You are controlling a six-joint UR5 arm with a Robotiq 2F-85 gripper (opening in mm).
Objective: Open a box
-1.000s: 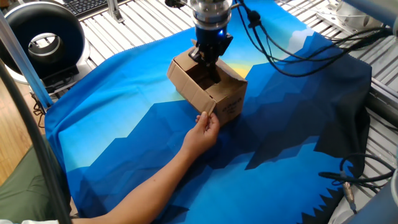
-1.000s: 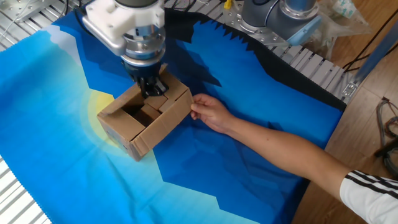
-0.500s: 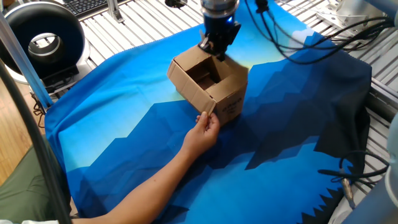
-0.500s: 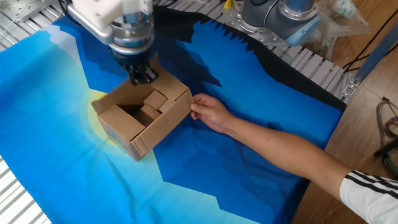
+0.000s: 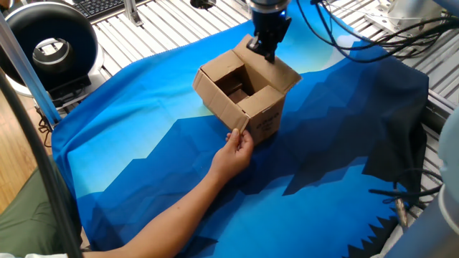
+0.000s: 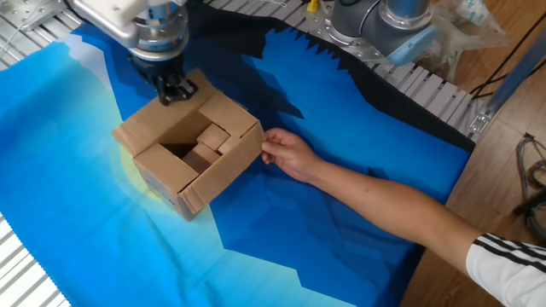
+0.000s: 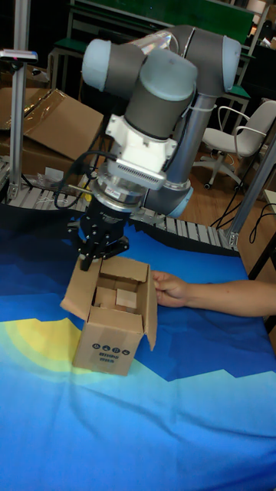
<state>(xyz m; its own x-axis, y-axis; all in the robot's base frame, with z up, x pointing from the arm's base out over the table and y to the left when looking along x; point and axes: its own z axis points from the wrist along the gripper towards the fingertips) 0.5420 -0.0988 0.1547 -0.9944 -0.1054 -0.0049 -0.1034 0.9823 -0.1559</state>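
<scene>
The box is a small brown carton on the blue cloth, with dark print on its side. Its top stands open, and small cardboard pieces lie inside it. My gripper is shut on the edge of the far flap, which is folded outward away from the opening. That grip also shows in the other fixed view, gripper, and in the tall view, gripper. A person's hand touches the box's near corner and steadies it.
The person's forearm lies across the blue cloth. A black round device stands at the far left on the slatted table. Cables hang at the right edge. The arm's base sits behind the cloth.
My gripper has moved from inside the box's opening outward past the far side, and the far flap has swung open with it. The hand and the box have stayed put.
</scene>
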